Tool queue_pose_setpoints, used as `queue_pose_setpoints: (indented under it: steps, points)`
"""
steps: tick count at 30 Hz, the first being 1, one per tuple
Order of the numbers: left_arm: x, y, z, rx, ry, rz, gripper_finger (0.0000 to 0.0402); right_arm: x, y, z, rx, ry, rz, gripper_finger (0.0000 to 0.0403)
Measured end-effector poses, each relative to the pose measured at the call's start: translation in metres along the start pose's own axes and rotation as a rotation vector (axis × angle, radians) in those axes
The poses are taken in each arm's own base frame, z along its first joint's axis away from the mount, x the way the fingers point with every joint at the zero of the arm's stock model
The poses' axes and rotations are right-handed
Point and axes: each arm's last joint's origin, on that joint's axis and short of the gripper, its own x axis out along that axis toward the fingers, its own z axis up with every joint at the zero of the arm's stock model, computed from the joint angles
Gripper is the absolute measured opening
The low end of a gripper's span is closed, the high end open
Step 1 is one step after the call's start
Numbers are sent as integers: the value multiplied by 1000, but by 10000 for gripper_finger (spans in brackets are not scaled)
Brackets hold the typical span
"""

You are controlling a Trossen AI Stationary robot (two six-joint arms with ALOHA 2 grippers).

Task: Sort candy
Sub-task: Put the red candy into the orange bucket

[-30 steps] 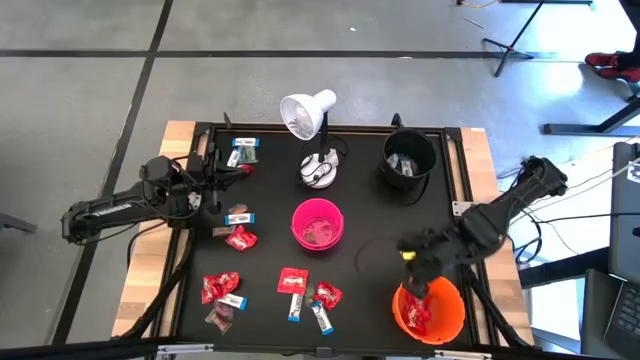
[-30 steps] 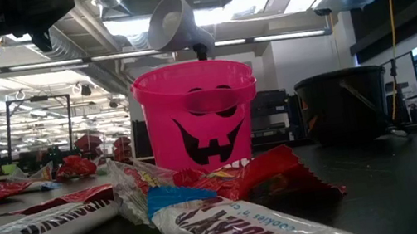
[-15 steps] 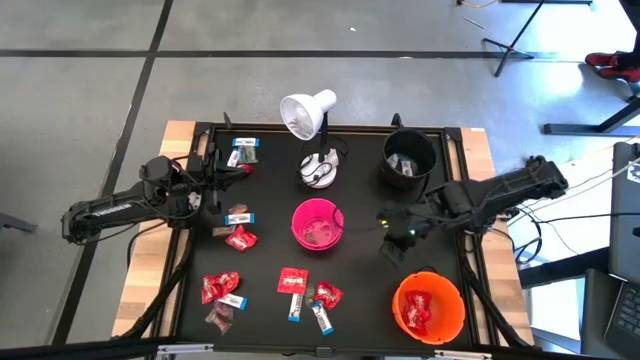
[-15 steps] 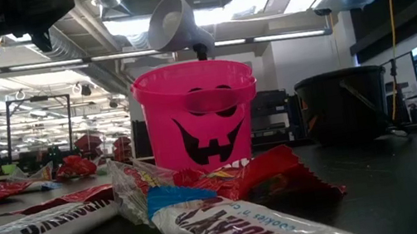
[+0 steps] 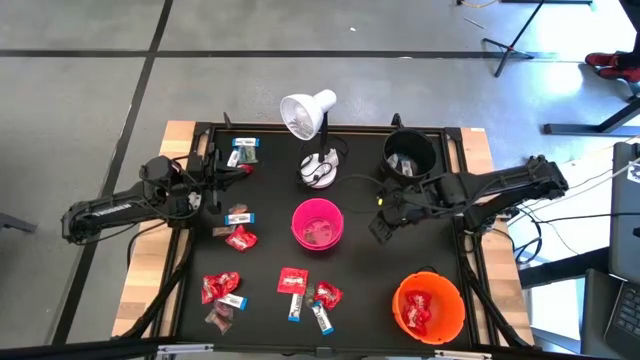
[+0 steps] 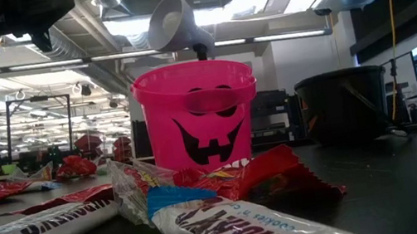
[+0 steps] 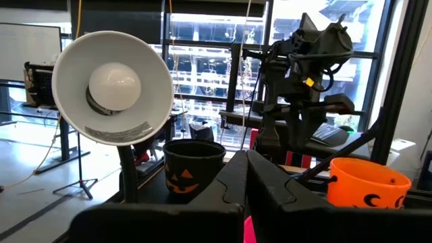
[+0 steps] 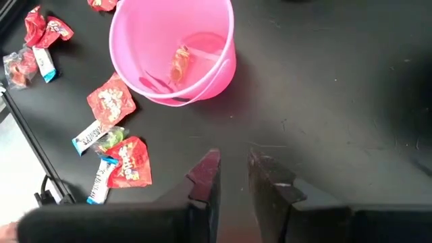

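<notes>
Candy lies loose on the black mat: red packets [image 5: 240, 238] and white-and-blue bars [image 5: 243, 150] on the left, and more [image 5: 292, 282] near the front. My right gripper [image 5: 380, 228] hangs above bare mat between the pink bucket [image 5: 300, 235] and the black bucket [image 5: 410, 158]. It points steeply down and is open with nothing between its fingers [image 8: 206, 179]. One wrapped candy [image 8: 179, 64] lies inside the pink bucket [image 8: 223, 67]. My left gripper [image 5: 240, 170] waits shut at the left, held about level above the mat.
An orange bucket [image 5: 455, 322] with red candy in it stands at the front right. A white desk lamp [image 5: 308, 115] stands at the back middle on its base [image 5: 320, 170]. Bare mat lies to the right of the pink bucket.
My right gripper has swung from above the orange bucket toward the table's far edge and left. It now hangs beside the pink bucket, and its wrist has turned on the way. The left arm and the candy on the mat have kept still.
</notes>
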Motion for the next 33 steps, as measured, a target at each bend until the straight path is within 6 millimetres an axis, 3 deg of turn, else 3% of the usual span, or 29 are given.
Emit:
queue_pose_setpoints:
  steps: [28, 33]
  points:
    - [0, 0, 0, 0, 0, 0, 1, 0, 0, 0, 0, 8, 5, 72]
    - [0, -1, 7, -74, -68, -17, 2, 0, 0, 0, 0, 9, 5, 72]
